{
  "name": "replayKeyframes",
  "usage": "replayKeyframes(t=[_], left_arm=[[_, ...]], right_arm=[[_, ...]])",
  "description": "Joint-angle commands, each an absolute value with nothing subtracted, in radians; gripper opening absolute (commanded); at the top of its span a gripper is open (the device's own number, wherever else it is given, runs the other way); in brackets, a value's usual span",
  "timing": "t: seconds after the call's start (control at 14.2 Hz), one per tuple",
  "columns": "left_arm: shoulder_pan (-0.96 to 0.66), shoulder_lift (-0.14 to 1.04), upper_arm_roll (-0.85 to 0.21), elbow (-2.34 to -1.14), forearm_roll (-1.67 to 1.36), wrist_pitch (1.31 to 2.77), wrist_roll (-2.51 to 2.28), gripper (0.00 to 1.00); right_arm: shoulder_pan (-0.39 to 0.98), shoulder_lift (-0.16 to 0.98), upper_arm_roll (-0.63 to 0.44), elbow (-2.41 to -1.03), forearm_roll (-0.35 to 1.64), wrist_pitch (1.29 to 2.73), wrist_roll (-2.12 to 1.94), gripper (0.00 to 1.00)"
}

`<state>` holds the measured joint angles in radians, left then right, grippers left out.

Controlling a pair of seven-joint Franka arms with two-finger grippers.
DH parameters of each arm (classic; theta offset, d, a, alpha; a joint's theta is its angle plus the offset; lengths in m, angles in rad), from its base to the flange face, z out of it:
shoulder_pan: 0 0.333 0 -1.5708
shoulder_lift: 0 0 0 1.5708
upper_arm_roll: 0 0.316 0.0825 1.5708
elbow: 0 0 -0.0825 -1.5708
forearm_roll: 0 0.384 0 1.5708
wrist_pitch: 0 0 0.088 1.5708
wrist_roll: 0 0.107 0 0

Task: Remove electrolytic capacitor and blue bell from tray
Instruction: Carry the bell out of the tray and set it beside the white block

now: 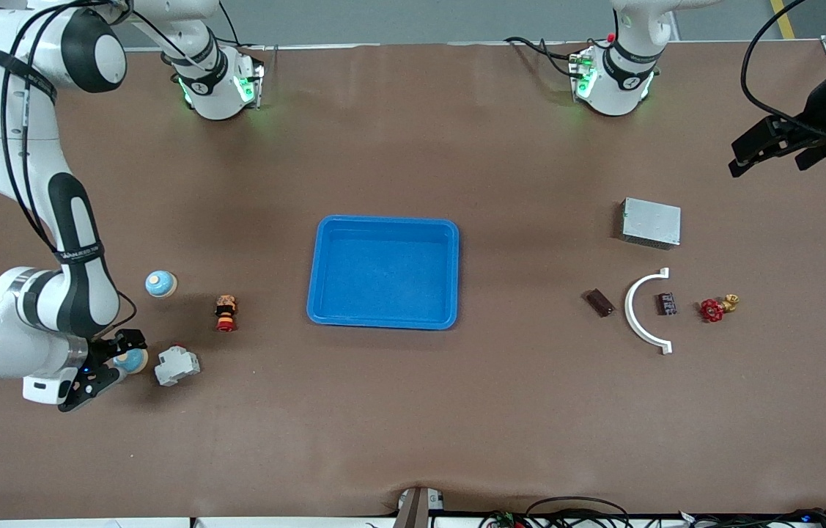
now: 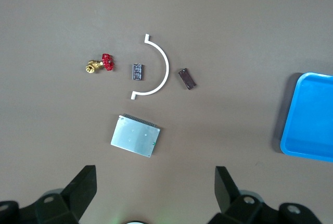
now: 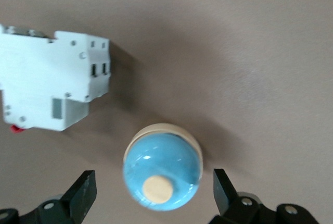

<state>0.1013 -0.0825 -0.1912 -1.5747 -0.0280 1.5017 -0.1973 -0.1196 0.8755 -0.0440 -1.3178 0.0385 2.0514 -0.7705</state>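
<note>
Nearest your front camera: right gripper (image 1: 113, 364), low at the right arm's end of the table, fingers spread wide either side of a blue bell (image 1: 131, 359), not touching it that you can see. Right arm folds down from its base in a tall bend, wrist tipped toward the table.

Left gripper (image 1: 779, 150) hangs high over the left arm's end of the table, claw wide with nothing in it; that arm waits.

Your count:
- Two blue bells; the second bell (image 1: 160, 284) sits farther from the camera.
- One white breaker (image 1: 177, 365), just beside the flanked bell.
- One red-and-black button (image 1: 226, 313).
- One blue tray (image 1: 383, 271), mid-table, nothing in it.
- One dark capacitor (image 1: 599, 302), beside a white curved bracket (image 1: 640, 311).
- One small chip (image 1: 666, 303), inside the bracket's curve.
- One red-handled valve (image 1: 717, 307).
- One grey metal box (image 1: 650, 222).

Surface: brown table (image 1: 413, 411); cables trail along both edges.
</note>
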Motion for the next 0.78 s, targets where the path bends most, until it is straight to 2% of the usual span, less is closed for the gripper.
replayKeyframes(t=[0.0,0.14,0.42,0.71], left_arm=[[0.123,-0.132,-0.19,-1.621,-0.043,1.503,-0.172,1.0],[0.129,-0.129,-0.19,-1.62,-0.043,1.503,-0.172,1.0],[0.138,-0.126,-0.19,-1.618,-0.043,1.503,-0.172,1.0],[0.138,-0.129,-0.189,-1.615,-0.044,1.503,-0.172,1.0]], right_arm=[[-0.118,0.81,-0.025,-1.304,0.048,1.901,-0.767,1.0],[-0.085,0.728,-0.034,-1.308,0.049,1.817,-0.746,1.0],[0.0,0.547,-0.031,-1.334,0.048,1.611,-0.361,1.0],[0.034,0.33,-0.025,-1.458,0.049,1.556,-0.21,1.0]])
